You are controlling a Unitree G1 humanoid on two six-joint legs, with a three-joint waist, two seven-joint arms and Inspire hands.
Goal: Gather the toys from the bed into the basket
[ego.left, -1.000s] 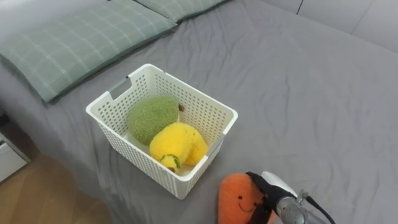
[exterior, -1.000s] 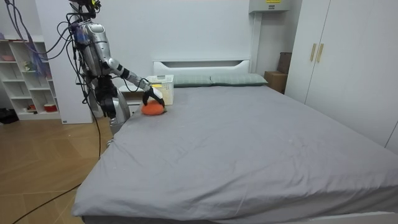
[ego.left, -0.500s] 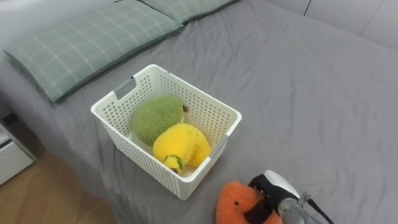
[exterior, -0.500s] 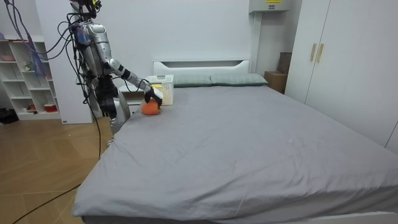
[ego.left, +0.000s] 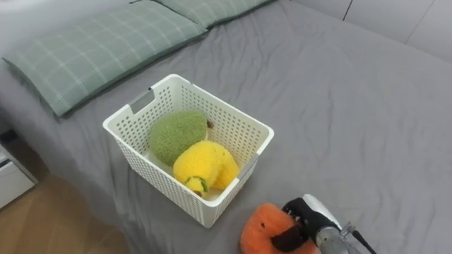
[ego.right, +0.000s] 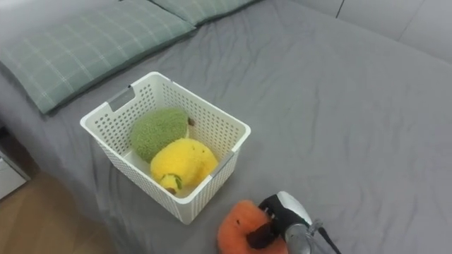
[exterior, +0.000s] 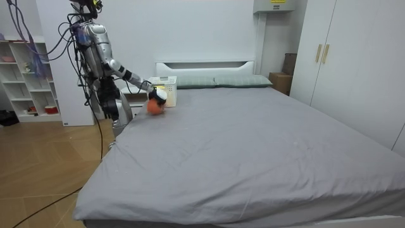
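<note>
Down at the lower right of the frame, the right hand (ego.left: 308,217) is clamped on the orange toy (ego.left: 261,230), dark fingers (ego.left: 285,238) curled across its top, so that's a firm grasp. The toy sits outside the white basket (ego.left: 159,180), just beside the corner nearest the bottom edge, and whether it touches the grey sheet (ego.left: 339,106) I cannot tell. Inside the basket, centre frame, two toys are packed in touching each other: a green toy (ego.left: 176,134) toward the upper left and a yellow toy (ego.left: 205,164) toward the lower right. A green checked pillow (ego.left: 99,49) lies across the upper left, well apart from the hand. Over in the room view, the robot stands at the side of the bed by its head end, upper left of that frame, arm stretched out over the mattress with the orange toy (exterior: 154,107) right next to the basket (exterior: 168,92).
</note>
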